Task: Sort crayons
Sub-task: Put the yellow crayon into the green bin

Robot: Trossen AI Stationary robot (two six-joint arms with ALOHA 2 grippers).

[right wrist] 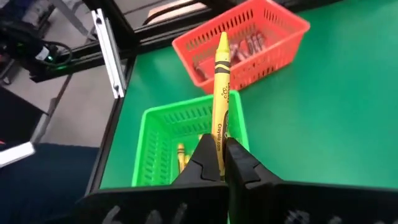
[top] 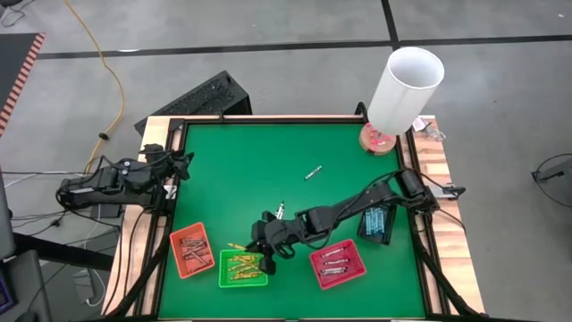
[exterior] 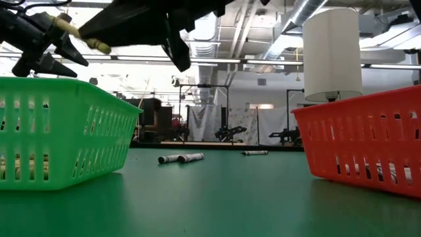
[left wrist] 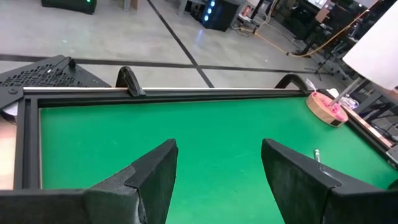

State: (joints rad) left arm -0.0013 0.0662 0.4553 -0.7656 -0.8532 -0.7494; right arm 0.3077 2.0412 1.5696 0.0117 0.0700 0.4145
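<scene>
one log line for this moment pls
task: sort crayons | right gripper: shut on yellow crayon, over green tray | left gripper: open, empty, at table's left edge | loose crayon mid-table

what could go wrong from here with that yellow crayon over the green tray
The right gripper pinches the yellow crayon only by one end, and the crayon reaches past the green tray toward the orange tray. Released from this height, it could tip over the rim onto the mat. Coming lower, the gripper could nudge the light tray and the crayons in it. The left gripper waits open at the table's edge, too far off to interfere.
</scene>
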